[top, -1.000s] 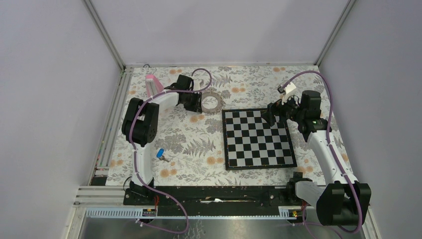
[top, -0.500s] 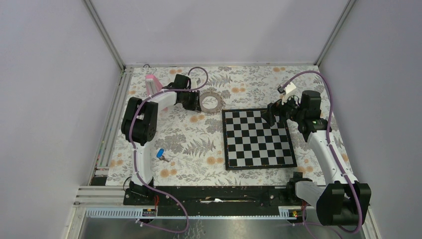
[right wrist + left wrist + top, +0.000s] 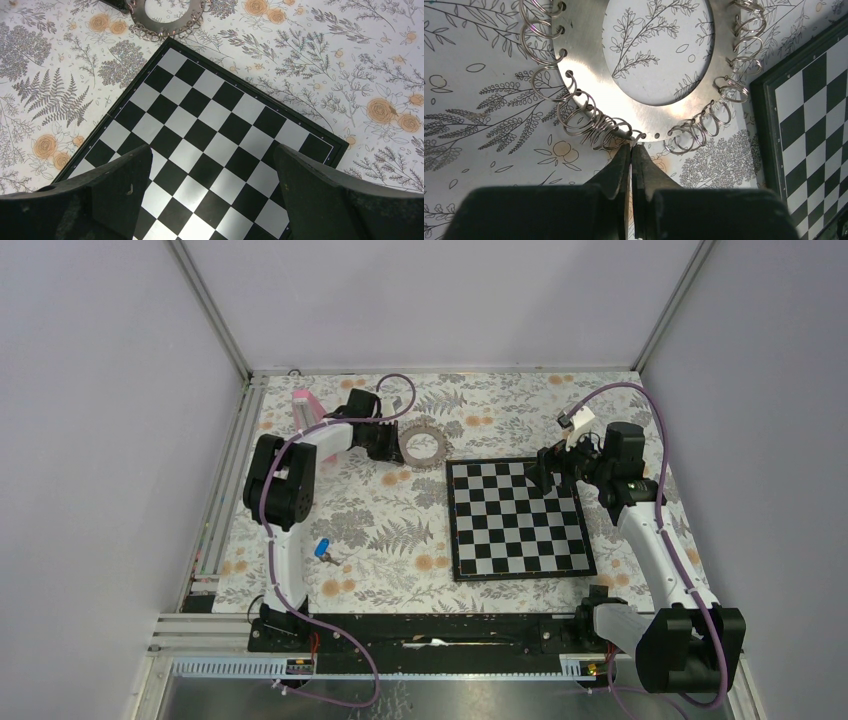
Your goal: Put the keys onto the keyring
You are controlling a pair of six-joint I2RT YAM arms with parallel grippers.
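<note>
The left gripper (image 3: 392, 445) has just closed. In the left wrist view its jaws stand together, tips (image 3: 631, 147) at the 6 o'clock rim of the keyring (image 3: 589, 75), right against one of the small wire loops (image 3: 639, 135) hanging from the band. Whether that loop or the rim itself is pinched, I cannot tell; nothing shows between the pads.

For the task this reads as the first hold: the ring gets secured so a key can be threaded on. No key is on it yet. The key (image 3: 322, 549) lies alone on the cloth (image 3: 380, 530), well apart, at about 7 o'clock from the ring. The ring (image 3: 421, 444) lies flat on the cloth, just off the 11 o'clock corner of the chessboard (image 3: 515, 518).

The right gripper (image 3: 540, 472) hangs over the board's 1 o'clock corner, jaws wide apart and holding nothing; its own camera shows only board (image 3: 210, 115) between them, with the ring (image 3: 167, 26) at 12 o'clock.

Against the frame a second ago, the left jaws were partly apart and are now together. The left wrist and the ring sit a touch further toward 11 o'clock. Key, board and right arm have not moved.
</note>
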